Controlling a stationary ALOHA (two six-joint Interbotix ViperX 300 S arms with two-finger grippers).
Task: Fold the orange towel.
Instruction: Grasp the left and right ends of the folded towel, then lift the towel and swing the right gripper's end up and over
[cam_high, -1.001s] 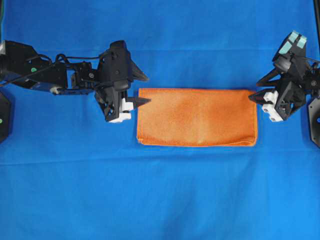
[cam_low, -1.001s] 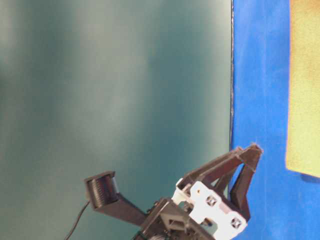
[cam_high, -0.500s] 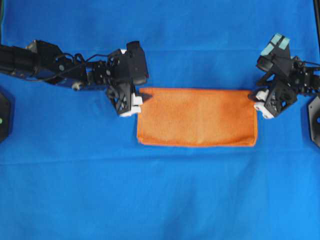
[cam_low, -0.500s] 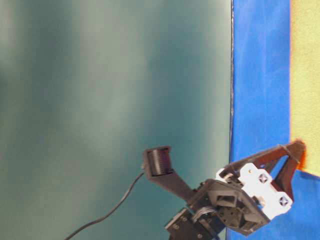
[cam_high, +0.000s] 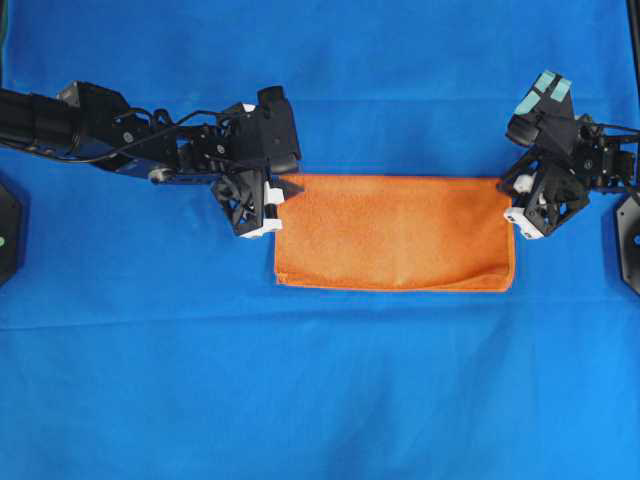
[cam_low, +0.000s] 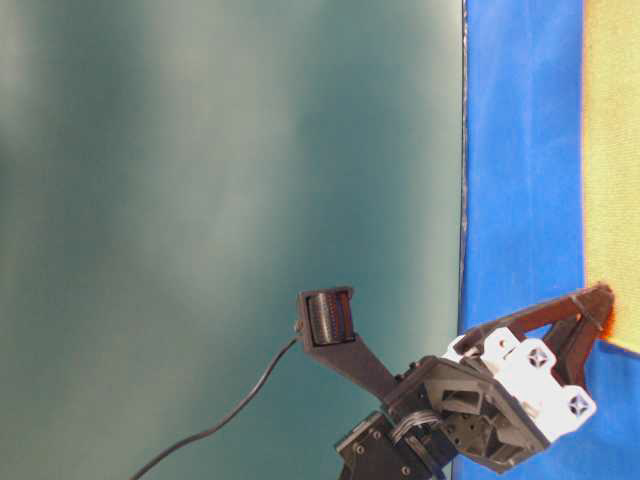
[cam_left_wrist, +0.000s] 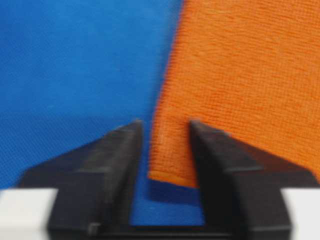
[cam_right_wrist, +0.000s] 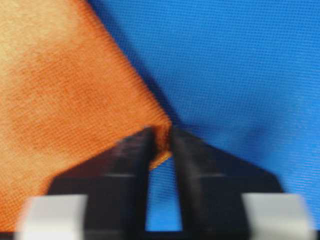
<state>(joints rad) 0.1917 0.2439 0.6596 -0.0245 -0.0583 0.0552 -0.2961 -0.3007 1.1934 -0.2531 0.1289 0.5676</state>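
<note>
Since the earlier frame, both far corners of the orange towel (cam_high: 395, 232), lying long-axis left to right on the blue cloth (cam_high: 320, 400), have been reached: left gripper (cam_left_wrist: 164, 131) parted astride its corner, right gripper (cam_right_wrist: 161, 139) likewise parted astride its corner.

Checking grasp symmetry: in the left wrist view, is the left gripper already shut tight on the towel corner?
No, the left gripper straddles the orange towel corner with a gap.

towel (cam_high: 395, 233): orange cloth, fuzzy fine-looped nap, matt; blue table cover (cam_high: 320, 390): woven cloth, fine regular weave, matt, a few soft creases; left gripper (cam_left_wrist: 164, 131) and right gripper (cam_right_wrist: 161, 135): fingers matt black plastic, slightly grainy, on white plastic blocks; backdrop (cam_low: 230, 200): smooth dull teal
</note>
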